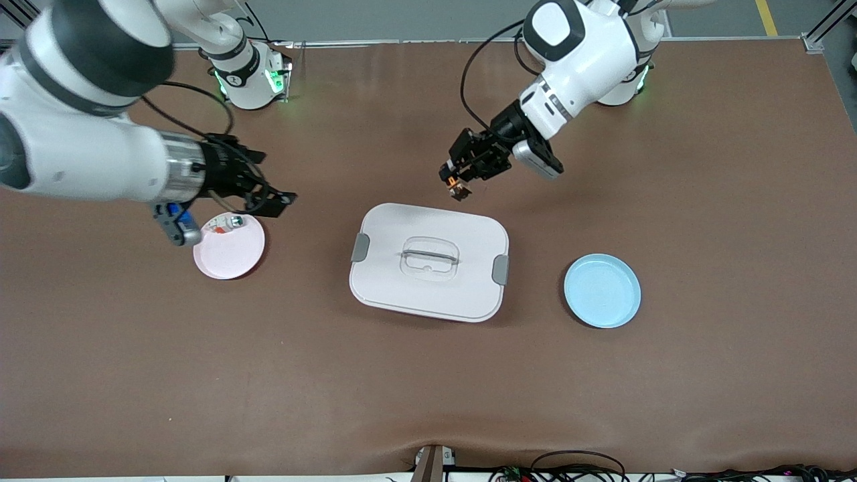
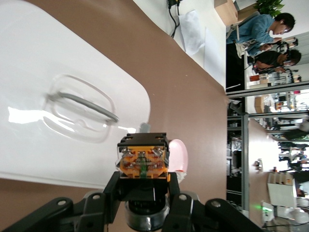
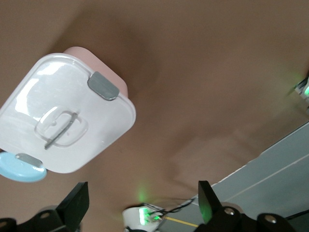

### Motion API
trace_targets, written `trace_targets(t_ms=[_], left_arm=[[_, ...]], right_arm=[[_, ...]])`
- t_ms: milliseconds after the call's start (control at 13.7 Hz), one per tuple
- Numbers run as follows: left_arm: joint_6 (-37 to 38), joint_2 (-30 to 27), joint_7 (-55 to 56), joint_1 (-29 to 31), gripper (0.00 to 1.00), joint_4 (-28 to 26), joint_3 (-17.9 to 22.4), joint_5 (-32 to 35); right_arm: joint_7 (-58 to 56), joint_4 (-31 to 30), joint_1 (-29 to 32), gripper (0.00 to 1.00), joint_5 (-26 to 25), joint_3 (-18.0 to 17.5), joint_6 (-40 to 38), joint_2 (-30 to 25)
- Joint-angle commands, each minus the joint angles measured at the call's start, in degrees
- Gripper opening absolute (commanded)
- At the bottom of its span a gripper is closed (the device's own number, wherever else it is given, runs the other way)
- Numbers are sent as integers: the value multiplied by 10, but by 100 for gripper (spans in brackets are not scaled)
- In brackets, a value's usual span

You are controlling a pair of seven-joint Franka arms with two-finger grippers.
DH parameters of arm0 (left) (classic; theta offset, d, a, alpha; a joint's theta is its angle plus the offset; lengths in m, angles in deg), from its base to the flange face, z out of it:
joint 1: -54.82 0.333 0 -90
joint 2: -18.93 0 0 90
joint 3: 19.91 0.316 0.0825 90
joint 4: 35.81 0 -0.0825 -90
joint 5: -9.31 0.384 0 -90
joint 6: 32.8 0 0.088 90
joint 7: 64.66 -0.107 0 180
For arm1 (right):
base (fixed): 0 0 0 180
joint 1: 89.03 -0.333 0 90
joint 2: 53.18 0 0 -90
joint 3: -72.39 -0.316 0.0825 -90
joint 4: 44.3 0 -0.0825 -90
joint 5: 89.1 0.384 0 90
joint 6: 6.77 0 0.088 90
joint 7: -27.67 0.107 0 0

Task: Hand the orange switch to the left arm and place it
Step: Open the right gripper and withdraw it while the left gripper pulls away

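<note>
The orange switch (image 1: pixel 459 189) is a small black block with an orange face, held up in the air. My left gripper (image 1: pixel 456 179) is shut on it, over the table just off the box's rim on the side of the arms' bases. In the left wrist view the switch (image 2: pixel 143 159) sits between both fingers (image 2: pixel 114 189), its orange face toward the camera. The box (image 1: pixel 428 262), white with grey latches, lies mid-table. My right gripper (image 1: pixel 273 182) hangs open and empty over the edge of the pink plate (image 1: pixel 229 253); its fingers (image 3: pixel 77 203) stand wide apart.
A small white-grey part (image 1: pixel 227 224) lies on the pink plate, toward the right arm's end. A blue plate (image 1: pixel 602 290) sits beside the box toward the left arm's end. The box (image 3: pixel 63 116) and the blue plate (image 3: pixel 19 171) also show in the right wrist view.
</note>
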Motion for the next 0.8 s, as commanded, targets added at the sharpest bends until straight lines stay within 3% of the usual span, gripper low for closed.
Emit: trace_targets(t_ms=[0, 220, 585, 732], left_arm=[[-2, 35, 1, 24, 0, 9, -4, 52], [-1, 70, 0, 72, 0, 6, -3, 117], [15, 91, 1, 149, 1, 1, -2, 226], [25, 92, 1, 175, 1, -7, -1, 267]], right_arm=[[-111, 31, 62, 100, 0, -9, -65, 1], [-214, 33, 108, 100, -35, -9, -101, 2], [-402, 52, 126, 100, -152, -8, -125, 3], [-460, 54, 131, 100, -177, -7, -125, 3]])
